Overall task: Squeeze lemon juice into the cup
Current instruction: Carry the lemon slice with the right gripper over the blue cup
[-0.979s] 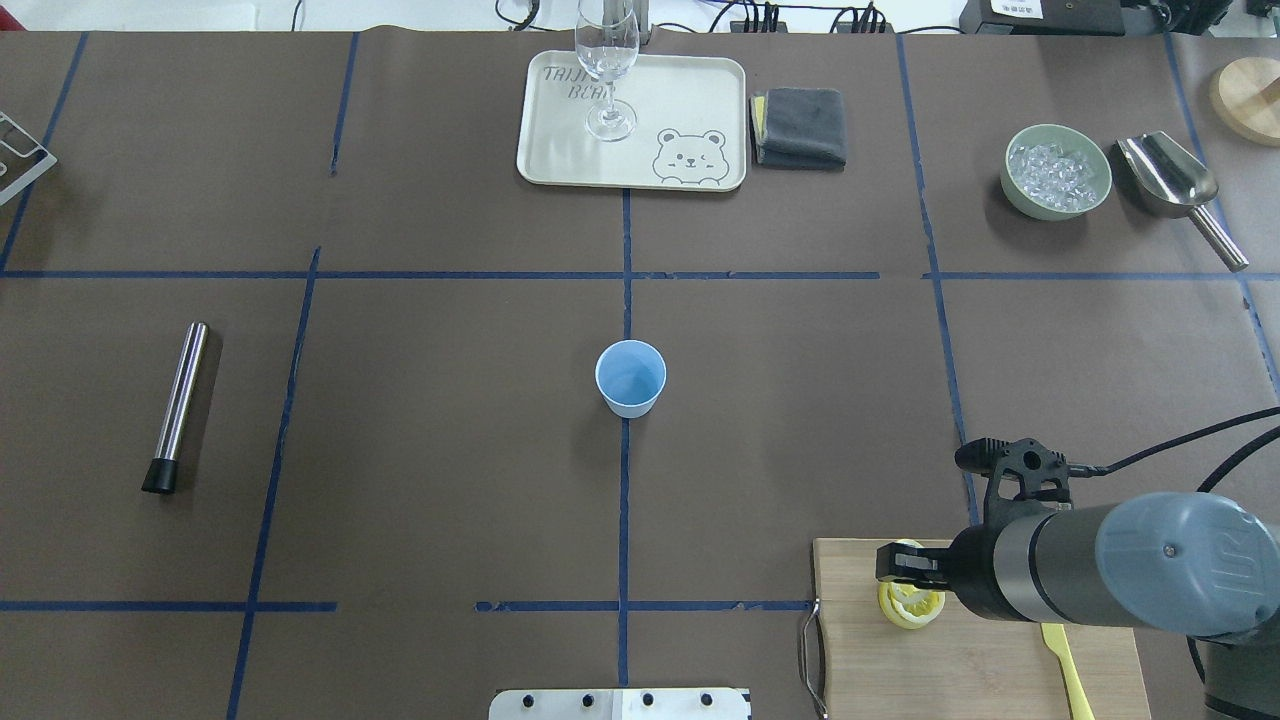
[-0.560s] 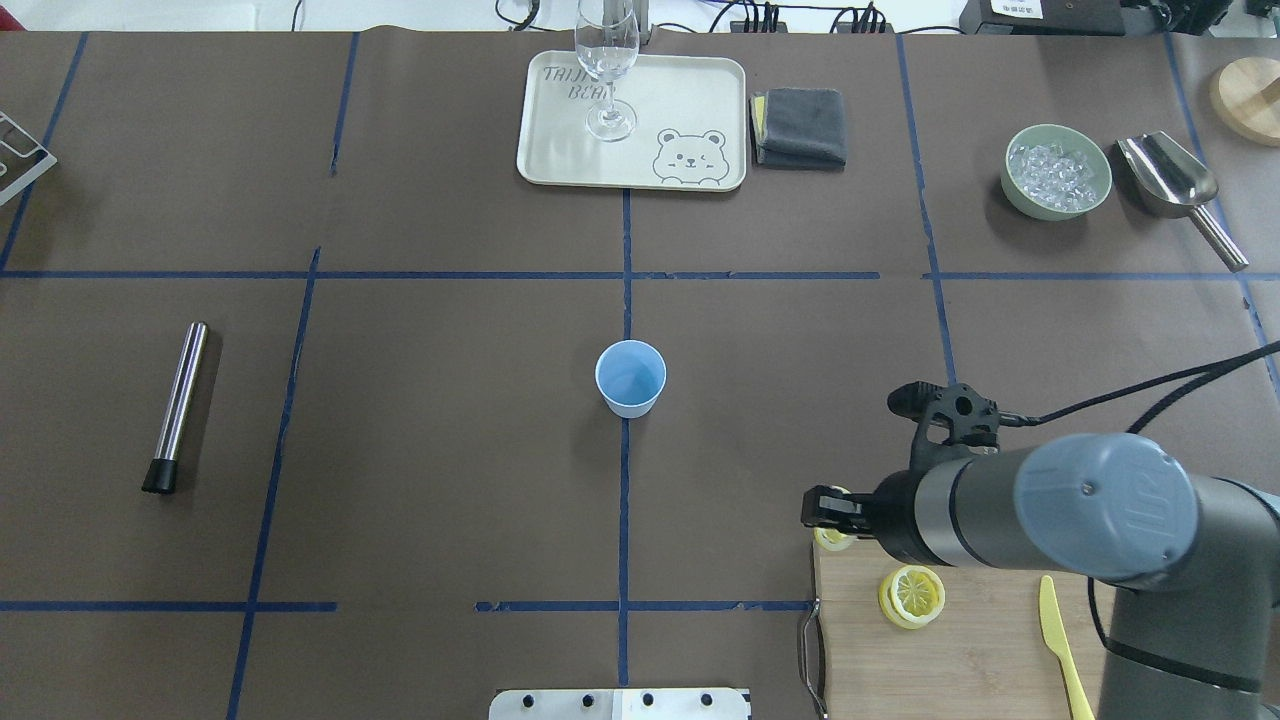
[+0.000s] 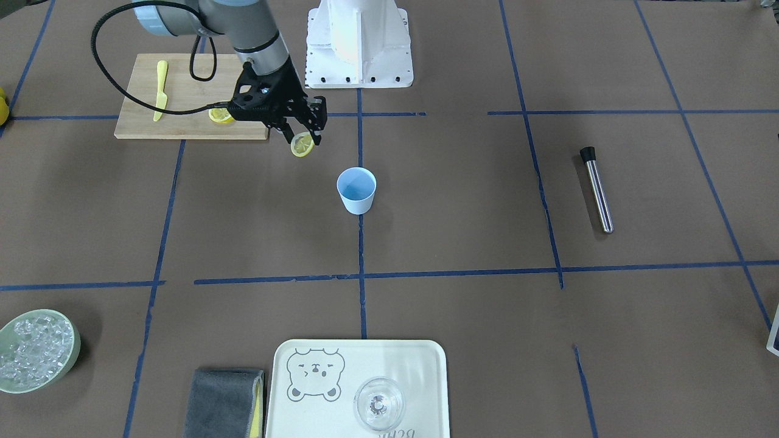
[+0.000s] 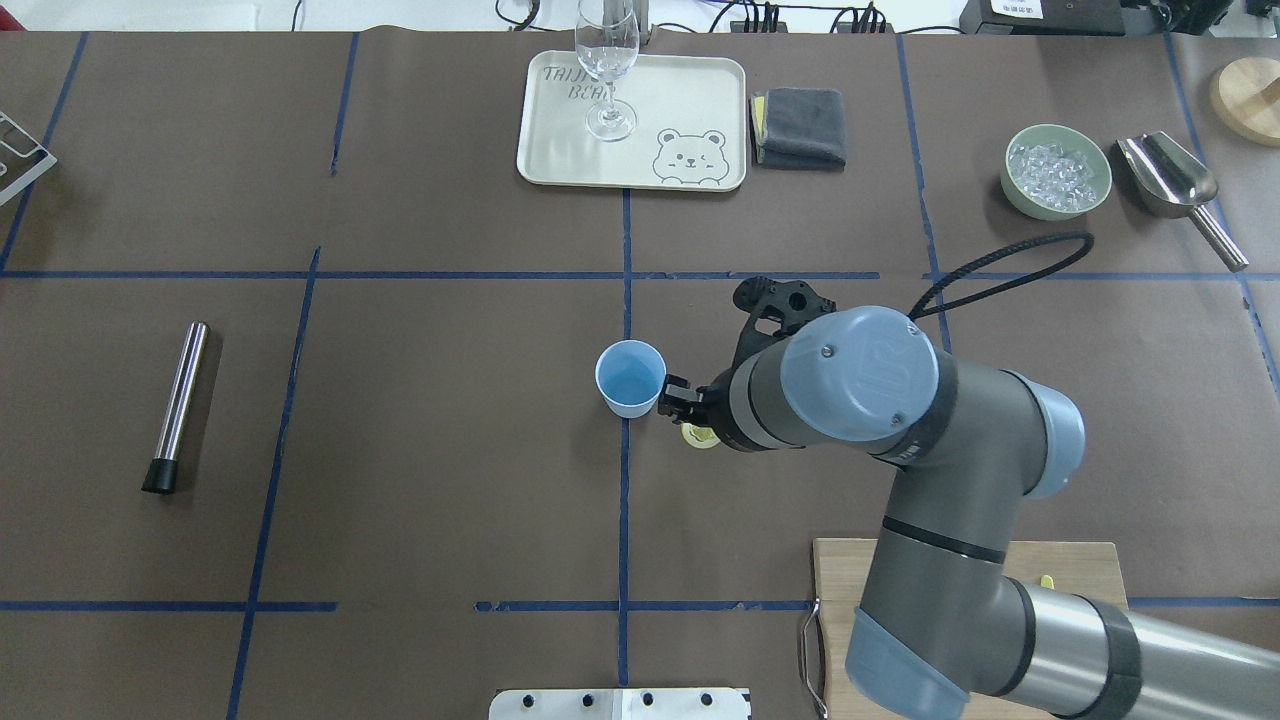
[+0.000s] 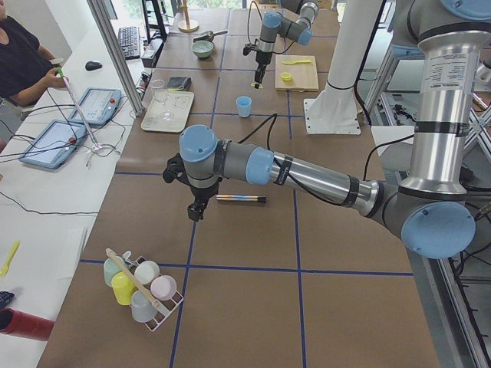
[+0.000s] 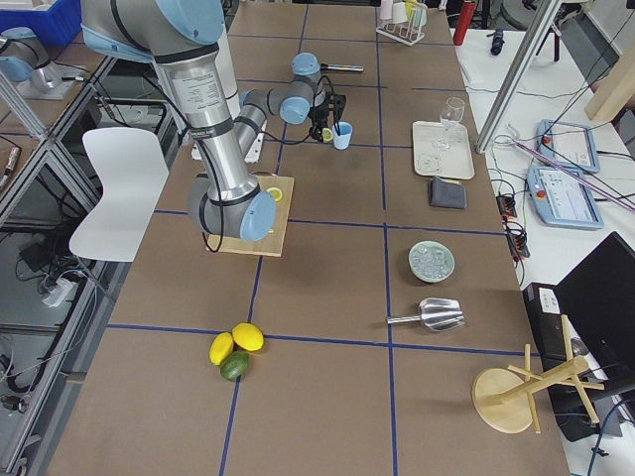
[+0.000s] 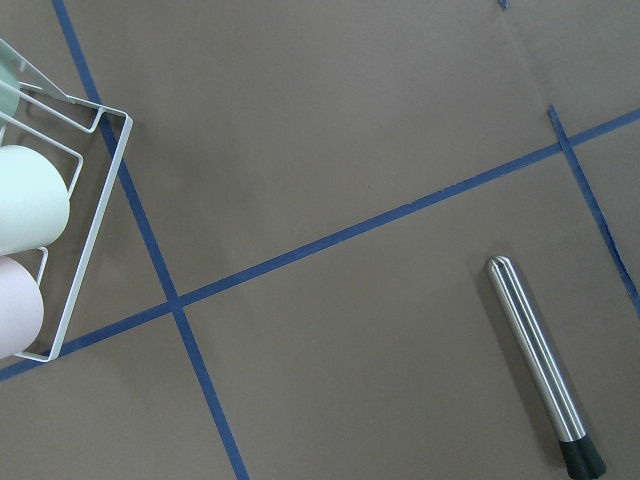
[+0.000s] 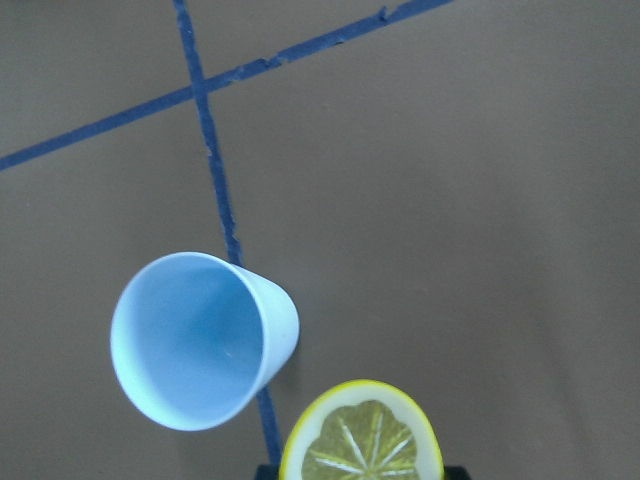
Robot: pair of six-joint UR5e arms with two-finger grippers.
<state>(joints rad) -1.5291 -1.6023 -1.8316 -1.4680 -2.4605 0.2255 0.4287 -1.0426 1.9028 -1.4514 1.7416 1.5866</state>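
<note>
Your right gripper (image 3: 302, 137) has its jaws pinched on the lemon (image 3: 302, 146), a thin round slice with yellow rind around pale, spoked flesh. It is gripped at its upper part, so the rest hangs free below the fingertips. It's held aloft near the cup (image 3: 356, 190), not yet over the mouth. Squeezing here would likely drip on the brown paper, so I'd carry it over the rim first. The cup is smooth light-blue plastic, tapered and upright. The left gripper (image 5: 198, 211) hangs well away from the cup; I can't tell whether its jaws are spread or closed.
</note>
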